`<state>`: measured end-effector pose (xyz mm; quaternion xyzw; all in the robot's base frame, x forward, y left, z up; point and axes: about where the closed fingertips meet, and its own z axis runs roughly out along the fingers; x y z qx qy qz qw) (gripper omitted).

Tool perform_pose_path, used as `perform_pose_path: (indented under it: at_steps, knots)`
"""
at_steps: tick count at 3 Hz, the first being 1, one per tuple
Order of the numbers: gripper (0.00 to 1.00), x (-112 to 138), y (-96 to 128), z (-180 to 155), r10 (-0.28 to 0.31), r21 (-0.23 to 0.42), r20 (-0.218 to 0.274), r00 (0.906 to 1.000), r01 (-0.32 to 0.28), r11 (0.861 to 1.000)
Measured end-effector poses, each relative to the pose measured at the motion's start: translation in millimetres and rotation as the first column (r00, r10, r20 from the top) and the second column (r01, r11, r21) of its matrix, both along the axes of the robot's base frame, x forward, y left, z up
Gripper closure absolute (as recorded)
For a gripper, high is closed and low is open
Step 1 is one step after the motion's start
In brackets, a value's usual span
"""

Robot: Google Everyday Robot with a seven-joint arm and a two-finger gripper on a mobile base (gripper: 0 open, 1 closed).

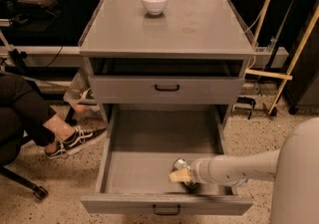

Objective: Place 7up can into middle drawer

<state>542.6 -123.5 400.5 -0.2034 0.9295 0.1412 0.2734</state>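
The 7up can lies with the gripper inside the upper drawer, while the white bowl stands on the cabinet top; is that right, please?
Not quite: the camera view shows the 7up can and the gripper in the pulled-out middle drawer, below the upper drawer. The white bowl is on the cabinet top.

7up can (pixel 178 164) beside gripper (pixel 181 176), front right inside pulled-out middle drawer (pixel 134 174)
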Motion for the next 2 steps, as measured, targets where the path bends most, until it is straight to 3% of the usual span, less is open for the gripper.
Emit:
perform_pose_path:
  at_steps: [1, 2]
  knots:
    - [0.0, -2, -1, 6, -0.007, -0.002, 0.009, 0.9999, 0.007, 1.0]
    - [0.0, -10, -7, 34, -0.036, -0.019, 0.044, 0.9984, 0.037, 0.999]
